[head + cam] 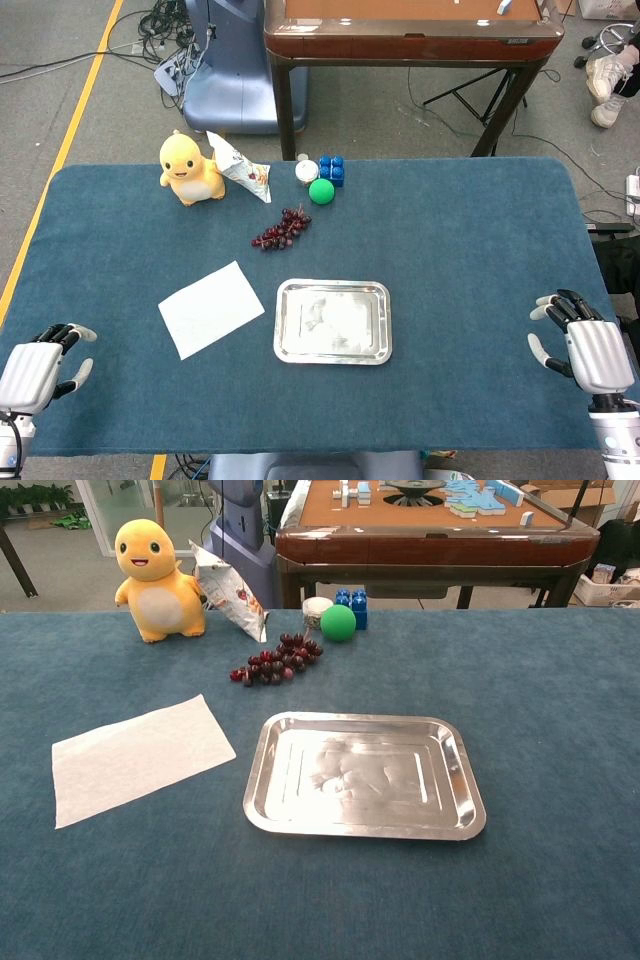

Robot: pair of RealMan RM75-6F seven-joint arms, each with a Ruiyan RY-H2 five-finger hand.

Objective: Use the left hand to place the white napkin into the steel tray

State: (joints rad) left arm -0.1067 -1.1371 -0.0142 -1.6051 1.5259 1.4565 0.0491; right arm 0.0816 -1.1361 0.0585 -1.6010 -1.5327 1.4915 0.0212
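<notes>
A: How much of the task can be counted as done?

B: None, as judged from here. The white napkin (211, 308) is not yet gripped, and the steel tray (333, 352) is seen holding nothing. Reaching, grasping and placing are all left.

A: And the left hand (40, 369)?

B: It is held at the table's near edge, fingers loosely apart, nothing in it. The right hand (583, 349) is likewise unladen.

A: Where is the napkin found?

B: Ahead of the left hand and toward its inner side, just beside the tray. It is spread flat, thin, slightly skewed.
</notes>
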